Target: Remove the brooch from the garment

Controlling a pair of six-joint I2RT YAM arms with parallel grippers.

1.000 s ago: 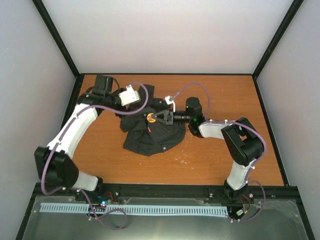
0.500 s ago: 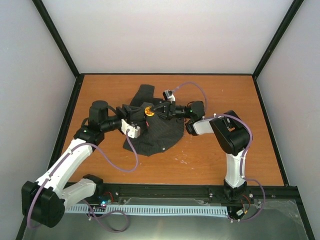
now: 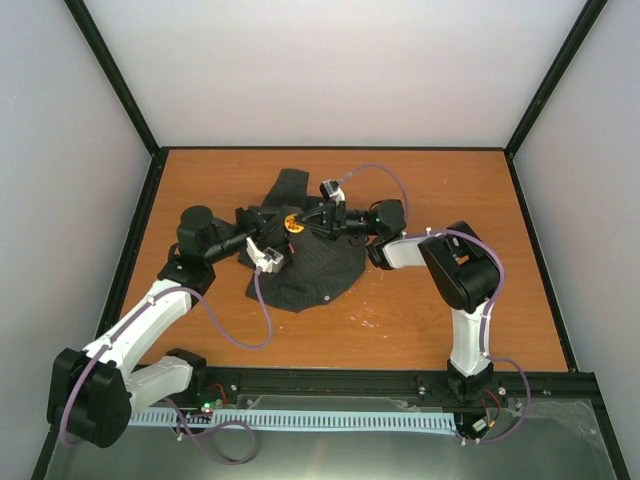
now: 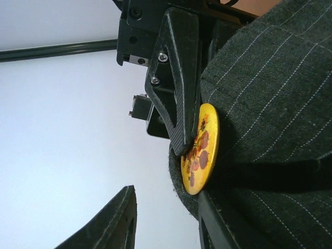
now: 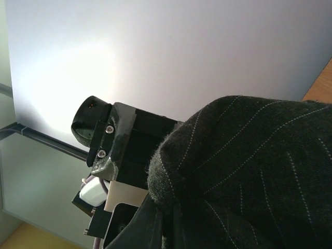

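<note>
Toward the far edge of the counter (image 3: pixel 450 190), the right pincer (image 3: pixel 303 221) pinches the garment (image 3: pixel 310 270) up, seemingly presenting the brooch (image 4: pixel 201 150) to the left pincer (image 4: pixel 165 193), spread ready beside it.

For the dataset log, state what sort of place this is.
Probably a lab robot workcell: bare white panels in a black frame box in a wooden table, and the left arm and right arm are bolted to a rail at its near edge.
</note>
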